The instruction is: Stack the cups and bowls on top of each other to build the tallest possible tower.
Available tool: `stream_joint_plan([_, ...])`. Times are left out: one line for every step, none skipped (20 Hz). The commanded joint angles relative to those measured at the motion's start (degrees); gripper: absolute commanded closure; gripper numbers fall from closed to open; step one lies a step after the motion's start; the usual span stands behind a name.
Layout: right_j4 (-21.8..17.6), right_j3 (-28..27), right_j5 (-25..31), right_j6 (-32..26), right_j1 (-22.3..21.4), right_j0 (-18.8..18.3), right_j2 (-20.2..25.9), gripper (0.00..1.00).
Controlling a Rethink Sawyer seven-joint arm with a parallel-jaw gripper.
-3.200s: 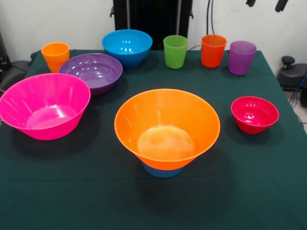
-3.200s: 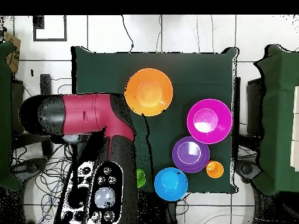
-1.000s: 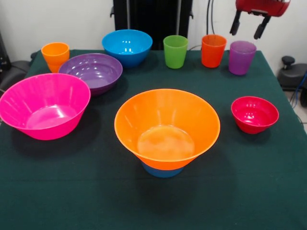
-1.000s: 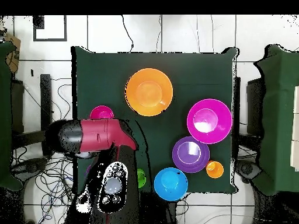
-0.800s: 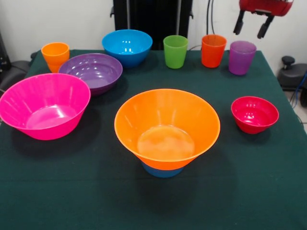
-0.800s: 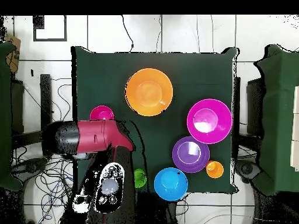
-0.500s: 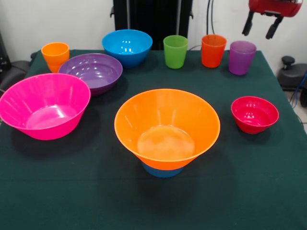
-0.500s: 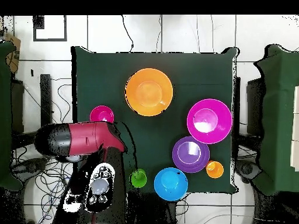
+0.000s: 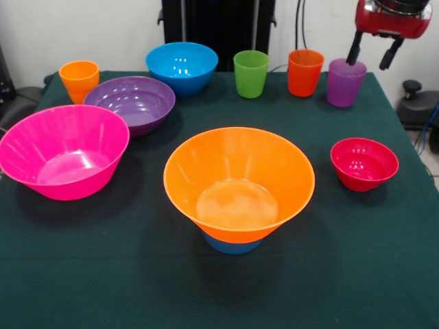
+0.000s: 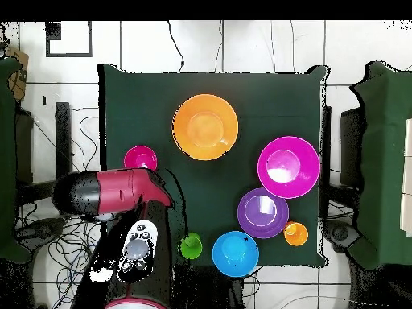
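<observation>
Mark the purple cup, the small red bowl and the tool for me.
purple cup (image 9: 345, 86), front view, on its side wall.
small red bowl (image 9: 363, 163), front view, on its inner floor.
tool (image 9: 372, 55), front view, midway between its two open fingertips.

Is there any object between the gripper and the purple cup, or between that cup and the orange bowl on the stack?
Nothing visible blocks either. In the front view the gripper hangs open just above and beside the purple cup, with only air between. From that cup to the large orange bowl the green cloth lies bare; the small red bowl stands off to the side.
</observation>
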Motion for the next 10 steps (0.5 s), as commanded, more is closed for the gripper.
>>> stream_joint_plan([-0.28,1.29,-5.80,6.07,5.14,-1.17,4.46,0.00])
stream_joint_plan([-0.31,1.28,-5.85,5.94,5.20,-1.25,4.44,0.00])
stream_joint_plan([-0.38,1.20,-5.87,5.71,5.31,-1.40,4.43,0.00])
stream_joint_plan([-0.35,1.25,-5.93,5.64,5.37,-1.43,4.46,0.00])
stream_joint_plan([-0.33,1.30,-6.00,5.58,5.42,-1.47,4.49,0.00])
stream_joint_plan([-0.28,1.36,-6.05,5.58,5.40,-1.45,4.52,0.00])
stream_joint_plan([-0.11,1.48,-5.95,5.72,5.25,-1.37,4.56,0.00])
stream_joint_plan([-0.01,1.63,-5.85,5.82,5.09,-1.29,4.56,0.00])
stream_joint_plan([0.10,1.92,-5.67,5.95,4.72,-1.15,4.55,0.00])
stream_joint_plan([0.12,2.03,-5.63,5.96,4.59,-1.11,4.53,0.00])
